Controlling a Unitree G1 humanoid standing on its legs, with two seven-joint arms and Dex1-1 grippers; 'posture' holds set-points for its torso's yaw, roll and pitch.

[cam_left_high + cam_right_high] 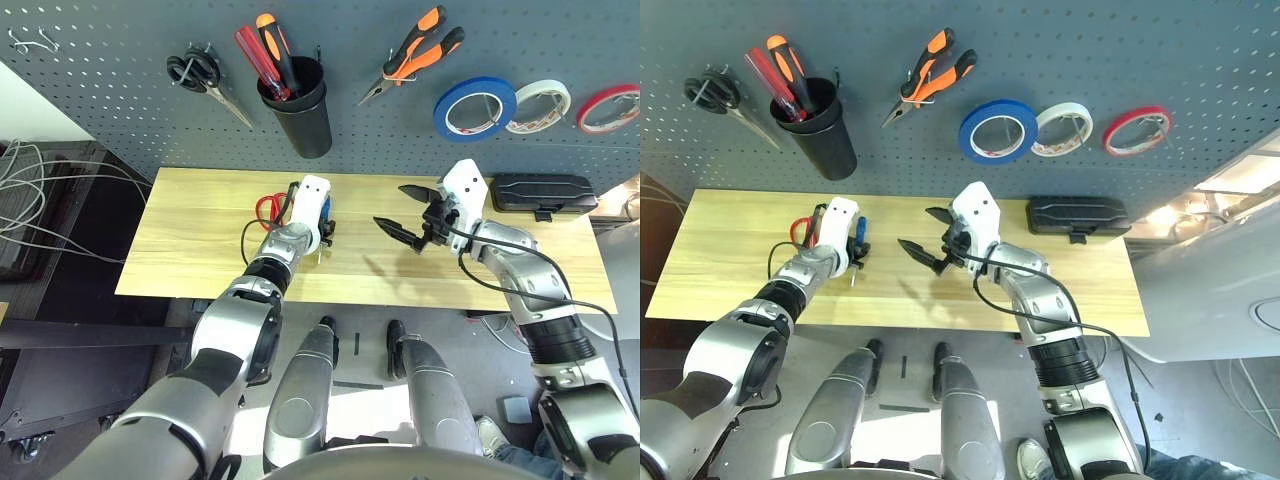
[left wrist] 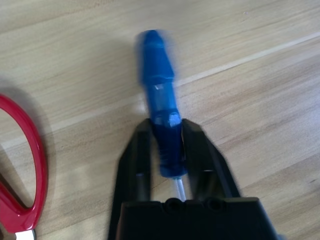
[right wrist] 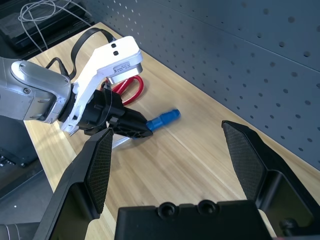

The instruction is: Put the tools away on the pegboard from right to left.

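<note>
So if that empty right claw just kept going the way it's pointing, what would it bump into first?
Probably the left gripper, which is closed on the blue-handled screwdriver lying on the table. The right gripper stands open, aimed that way; depth is hard to judge.

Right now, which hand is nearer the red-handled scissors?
Left. The left hand is closed around the blue-handled screwdriver on the table, right beside the red-handled scissors. The right hand hangs open above mid-table, well off to their right.
</note>
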